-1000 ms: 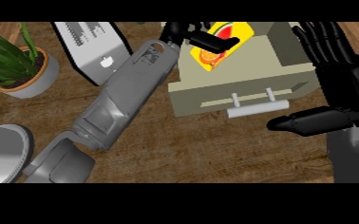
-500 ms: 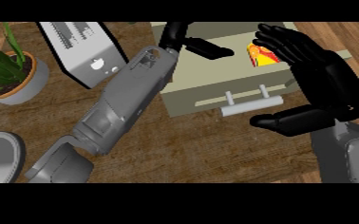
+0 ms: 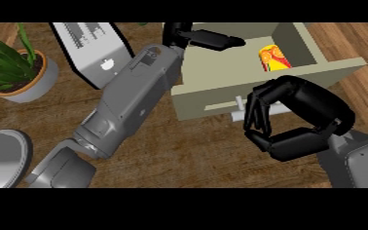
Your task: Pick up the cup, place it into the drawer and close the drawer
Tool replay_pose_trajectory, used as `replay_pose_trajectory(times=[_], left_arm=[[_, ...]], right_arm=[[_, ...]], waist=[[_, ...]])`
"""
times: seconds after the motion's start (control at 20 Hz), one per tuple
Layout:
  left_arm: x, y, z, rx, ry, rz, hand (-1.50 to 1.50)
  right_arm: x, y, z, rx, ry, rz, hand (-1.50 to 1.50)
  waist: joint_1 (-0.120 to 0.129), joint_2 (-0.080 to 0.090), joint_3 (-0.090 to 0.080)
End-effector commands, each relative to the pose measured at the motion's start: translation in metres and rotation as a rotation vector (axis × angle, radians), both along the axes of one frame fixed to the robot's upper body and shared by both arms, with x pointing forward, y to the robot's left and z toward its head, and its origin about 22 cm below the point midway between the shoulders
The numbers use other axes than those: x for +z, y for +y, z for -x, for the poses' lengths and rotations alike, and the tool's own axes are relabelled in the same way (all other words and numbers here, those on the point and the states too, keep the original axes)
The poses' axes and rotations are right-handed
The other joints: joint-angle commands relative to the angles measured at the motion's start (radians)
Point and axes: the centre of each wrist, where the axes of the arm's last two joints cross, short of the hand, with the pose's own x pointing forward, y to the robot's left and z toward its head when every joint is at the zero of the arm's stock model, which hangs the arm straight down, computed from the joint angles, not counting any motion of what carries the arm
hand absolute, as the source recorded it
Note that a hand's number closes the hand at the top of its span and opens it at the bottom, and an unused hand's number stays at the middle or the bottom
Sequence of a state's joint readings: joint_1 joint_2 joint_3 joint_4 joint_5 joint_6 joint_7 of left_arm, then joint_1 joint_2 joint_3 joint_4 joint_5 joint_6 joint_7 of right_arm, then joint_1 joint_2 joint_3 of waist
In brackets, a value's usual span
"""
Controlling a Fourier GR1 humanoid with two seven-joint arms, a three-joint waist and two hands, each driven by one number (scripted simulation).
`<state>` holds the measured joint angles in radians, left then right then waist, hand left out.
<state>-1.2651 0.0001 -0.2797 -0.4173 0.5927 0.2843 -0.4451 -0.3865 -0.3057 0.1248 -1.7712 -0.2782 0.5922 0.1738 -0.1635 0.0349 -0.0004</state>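
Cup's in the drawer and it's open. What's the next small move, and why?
Probably press the right hand forward against the drawer front to slide it shut. The cup lies inside, free of both hands, and the right hand sits curled at the handle. The left hand should lift off the rim first.

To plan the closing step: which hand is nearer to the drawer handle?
Right. The right hand, fingers curled, sits directly at the drawer handle on the drawer front. The left hand is farther, above the drawer's back left corner, away from the cup.
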Motion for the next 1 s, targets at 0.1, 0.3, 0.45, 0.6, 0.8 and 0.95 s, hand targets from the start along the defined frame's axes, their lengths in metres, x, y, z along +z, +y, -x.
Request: replay_pose_trajectory(times=[0.1,0.3,0.45,0.6,0.8,0.95], left_arm=[[-0.002,0.002,-0.002,0.075,0.003,0.040,-1.50],[-0.023,0.012,0.001,0.070,0.018,0.063,-1.50],[-0.014,0.008,0.003,0.052,0.002,0.134,-1.50],[-0.040,0.034,0.002,0.041,-0.002,0.131,-1.50],[-0.038,0.033,0.005,0.040,-0.002,0.173,-1.50],[-0.048,0.064,0.004,0.056,-0.001,0.173,-1.50]], right_arm=[[-0.019,-0.010,0.018,-0.031,0.023,0.300,-1.50],[-0.028,-0.010,0.022,-0.146,-0.083,0.445,-1.50],[-0.073,0.003,0.010,-0.201,-0.053,0.506,-1.50],[-0.097,-0.006,-0.001,-0.208,-0.033,0.590,-1.50],[-0.146,0.008,-0.013,-0.168,0.003,0.707,-1.50],[-0.147,-0.003,-0.049,-0.217,0.025,0.720,1.50]], waist=[[0.056,-0.016,0.001],[0.108,-0.023,0.002],[0.142,-0.024,0.002],[0.167,-0.022,0.001],[0.202,-0.023,0.002],[0.228,-0.023,0.002]])
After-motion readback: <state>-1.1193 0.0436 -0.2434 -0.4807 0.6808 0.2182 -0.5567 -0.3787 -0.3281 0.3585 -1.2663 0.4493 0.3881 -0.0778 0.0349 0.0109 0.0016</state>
